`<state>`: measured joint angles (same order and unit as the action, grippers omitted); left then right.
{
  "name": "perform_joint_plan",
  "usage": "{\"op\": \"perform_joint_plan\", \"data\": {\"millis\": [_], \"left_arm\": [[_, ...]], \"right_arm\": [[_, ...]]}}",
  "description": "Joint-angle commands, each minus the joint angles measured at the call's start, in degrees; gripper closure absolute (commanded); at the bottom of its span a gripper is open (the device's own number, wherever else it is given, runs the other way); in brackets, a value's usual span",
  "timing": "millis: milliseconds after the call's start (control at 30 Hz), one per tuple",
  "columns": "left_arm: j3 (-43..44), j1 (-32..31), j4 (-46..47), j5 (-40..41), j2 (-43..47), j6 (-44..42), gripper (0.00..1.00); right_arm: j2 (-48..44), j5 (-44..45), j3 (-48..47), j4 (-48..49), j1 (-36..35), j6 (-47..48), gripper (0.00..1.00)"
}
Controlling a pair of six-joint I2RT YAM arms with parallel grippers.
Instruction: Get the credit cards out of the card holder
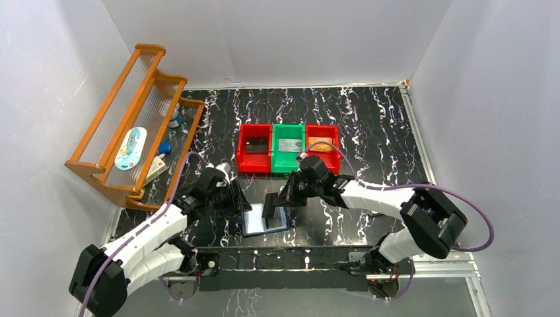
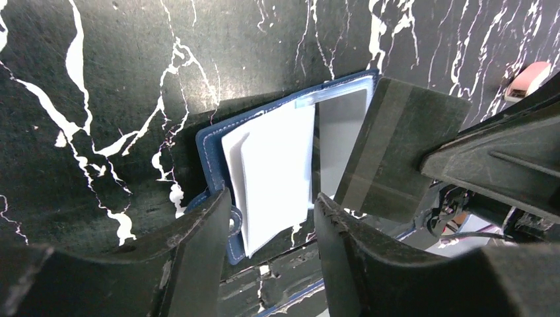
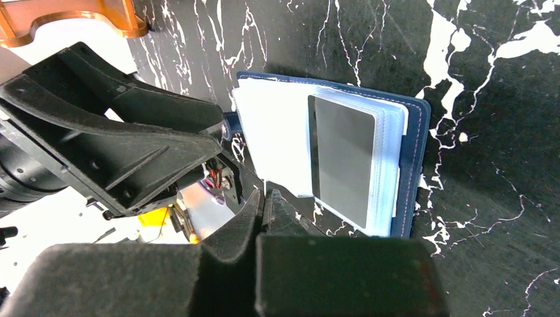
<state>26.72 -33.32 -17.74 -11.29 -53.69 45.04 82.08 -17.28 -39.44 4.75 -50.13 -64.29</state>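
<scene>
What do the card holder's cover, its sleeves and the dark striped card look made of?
Card holder cover: likely faux leather, matte navy with stitched edging. Sleeves: thin clear plastic, pale and glossy. Card: probably rigid plastic, dark grey matte with a lighter stripe.

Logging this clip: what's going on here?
The right gripper is shut on a dark card, tilted above the open blue card holder. The left gripper is open, its fingers above the holder's left side. A second dark card sits in a clear sleeve inside.
</scene>
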Motion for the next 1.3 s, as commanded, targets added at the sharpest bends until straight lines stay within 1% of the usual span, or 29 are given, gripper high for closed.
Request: {"op": "perform_joint_plan", "data": {"millis": [0,167,300,400,467,667,867,967,1000,1033,1133,1200,1267], "left_arm": [[3.9,0.1,-4.6,2.1,0.5,-1.0,0.49],[6.1,0.7,-2.4,-1.0,0.7,-1.7,0.38],[6.2,5.2,2.3,-10.4,0.4,-3.2,0.34],[5.7,8.2,7.6,-20.4,-1.3,-3.6,0.33],[4.1,9.3,13.9,-29.1,-2.8,-1.4,0.34],[-0.5,12.1,30.6,-41.0,-5.6,5.7,0.39],[-3.5,16.7,37.7,-46.7,-7.0,8.8,0.49],[-3.9,18.8,39.4,-48.8,-7.4,9.5,0.51],[-3.6,19.1,39.4,-49.6,-7.8,9.3,0.51],[-3.2,19.5,38.1,-49.9,-7.9,8.5,0.54],[-1.2,21.2,30.4,-47.3,-6.5,3.3,0.53],[-0.8,22.0,29.6,-47.4,-5.8,3.0,0.52],[-0.8,22.1,31.1,-49.0,-6.1,3.9,0.52]], "right_arm": [[-2.0,1.3,-1.4,2.0,0.1,1.7,1.0],[-2.4,0.7,-0.4,5.7,0.1,1.7,1.0],[-3.2,0.3,1.4,9.5,0.1,1.0,1.0],[-4.0,0.2,2.8,12.9,0.1,0.8,1.0],[-4.6,-0.3,3.7,15.7,0.1,0.7,1.0],[-6.2,-2.6,6.5,24.9,0.2,-0.4,1.0],[-7.7,-3.8,8.7,32.3,0.1,-1.2,1.0],[-8.1,-4.0,9.8,34.9,0.2,-2.0,1.0],[-8.2,-4.0,10.2,35.7,0.2,-2.3,1.0],[-8.3,-4.1,10.5,36.5,0.3,-2.5,1.0],[-8.7,-3.6,10.9,35.9,0.5,-2.8,1.0],[-9.3,-3.1,11.3,35.8,0.6,-2.8,1.0],[-9.7,-2.9,11.7,36.2,0.8,-3.1,1.0]]}}
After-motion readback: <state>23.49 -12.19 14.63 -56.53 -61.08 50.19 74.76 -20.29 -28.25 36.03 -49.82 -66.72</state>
